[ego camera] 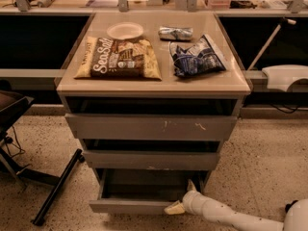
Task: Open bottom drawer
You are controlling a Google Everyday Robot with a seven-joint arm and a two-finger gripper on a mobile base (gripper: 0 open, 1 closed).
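The bottom drawer (130,205) is pulled out from the cabinet, its plain grey front low in the view and its shallow grey tray (144,190) showing inside. My gripper (182,198) is at the drawer's right end, one pale finger (173,208) against the front edge and another finger (192,186) rising just inside the tray. The white arm runs off to the lower right. Above it are the mid-sized drawer front (151,160) and the widest, scratched drawer front (151,127).
The cabinet top (72,83) holds a brown SeaSalt chip bag (119,57), a white plate (125,31), a blue chip bag (196,57) and a small silver packet (175,33). A black chair base (43,186) stands at left. A counter runs behind.
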